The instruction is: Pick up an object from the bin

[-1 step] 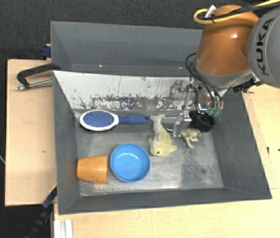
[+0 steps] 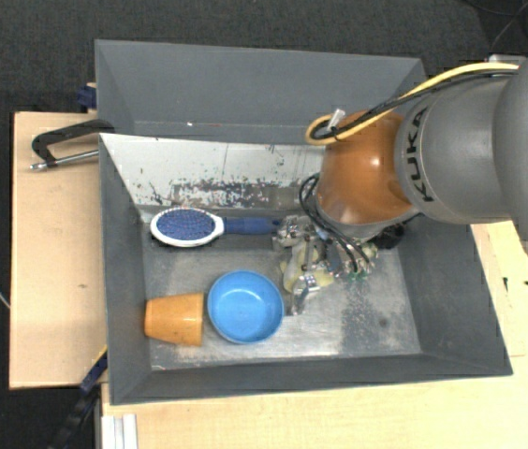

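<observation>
I cannot tell from here how wide the jaws stand, and I see nothing held between them. They sit low in the bin, just beside the rim of the blue bowl (image 2: 243,307), on the bowl's side nearest the arm. The bowl lies open side up on the bin floor, and I judge it the likeliest pick.

To do this well I would set one jaw inside the rim and one outside, pinch the thin wall and lift straight up. A grip across the whole bowl looks too wide to me. I would watch for the bowl sliding off towards the orange cup (image 2: 174,319), which lies on its side just beyond the bowl, away from the jaws. The blue handle of the oval brush (image 2: 187,225) ends close behind the jaws, toward the back wall, so drifting that way risks snagging it.

Further out, the wrist under its orange cover (image 2: 362,181) tilts downward from the grey arm (image 2: 475,148), which reaches in over the wall of the bin (image 2: 245,92).
</observation>
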Robot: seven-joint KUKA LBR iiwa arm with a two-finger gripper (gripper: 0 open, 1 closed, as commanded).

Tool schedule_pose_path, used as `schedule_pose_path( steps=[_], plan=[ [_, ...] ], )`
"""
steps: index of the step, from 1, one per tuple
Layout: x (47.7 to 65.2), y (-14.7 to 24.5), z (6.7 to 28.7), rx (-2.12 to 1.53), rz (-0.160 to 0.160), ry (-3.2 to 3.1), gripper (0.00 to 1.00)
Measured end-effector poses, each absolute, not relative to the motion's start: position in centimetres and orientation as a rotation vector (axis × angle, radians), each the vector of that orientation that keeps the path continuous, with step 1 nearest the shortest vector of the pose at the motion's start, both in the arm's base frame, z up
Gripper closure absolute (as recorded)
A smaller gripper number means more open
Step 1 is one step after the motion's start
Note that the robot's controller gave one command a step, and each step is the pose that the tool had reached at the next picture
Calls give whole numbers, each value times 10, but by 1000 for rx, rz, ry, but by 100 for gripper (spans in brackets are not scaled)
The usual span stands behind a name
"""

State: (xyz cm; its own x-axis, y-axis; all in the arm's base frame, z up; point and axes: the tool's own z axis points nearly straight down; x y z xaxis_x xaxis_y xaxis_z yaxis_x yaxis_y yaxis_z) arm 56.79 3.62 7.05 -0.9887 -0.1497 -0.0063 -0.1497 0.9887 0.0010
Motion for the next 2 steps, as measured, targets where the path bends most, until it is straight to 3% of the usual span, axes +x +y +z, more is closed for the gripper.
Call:
schedule_pose_path(
  steps=[1,2],
  plan=[
    [570,36,75,-235,3,3120,100],
    [555,26,255,-259,0,3116,100]
  ],
)
